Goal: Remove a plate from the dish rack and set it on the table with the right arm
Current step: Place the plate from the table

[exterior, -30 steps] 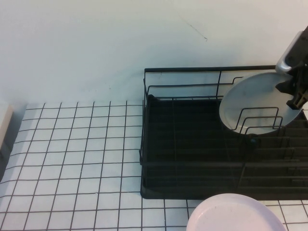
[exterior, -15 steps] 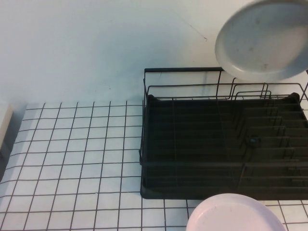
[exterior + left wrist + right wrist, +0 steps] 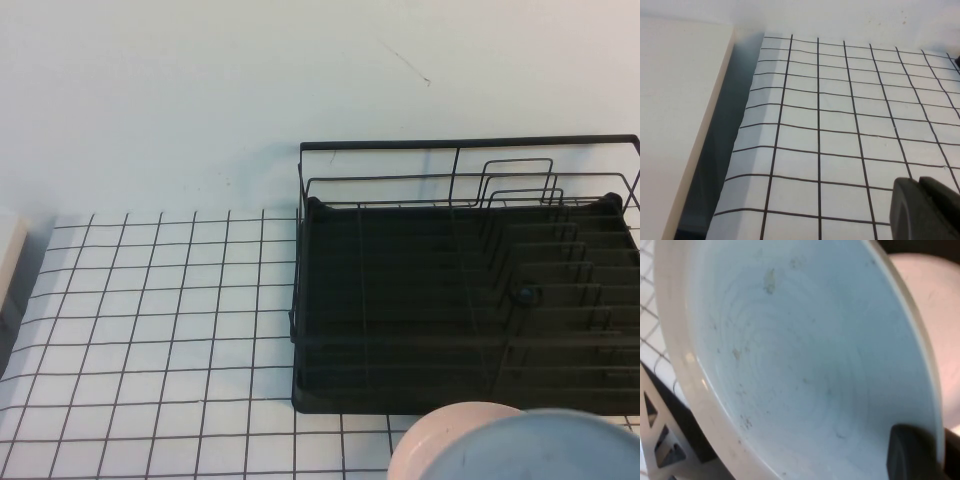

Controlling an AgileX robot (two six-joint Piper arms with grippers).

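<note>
Little of our body shows. Our left hand (image 3: pixel 926 209) appears as two rounded, matte black finger ends pressed side by side, with a thin seam between them. Of our right hand (image 3: pixel 912 452) we see only one dark, matte black finger with a softly rounded corner.

Plate (image 3: pixel 545 447) cut off – right gripper (unseen) hidden.

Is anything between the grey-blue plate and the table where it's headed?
Yes. The plate, gripped by the right gripper, overlaps the pinkish-white plate lying on the table in front of the dish rack. Left gripper is parked.
</note>
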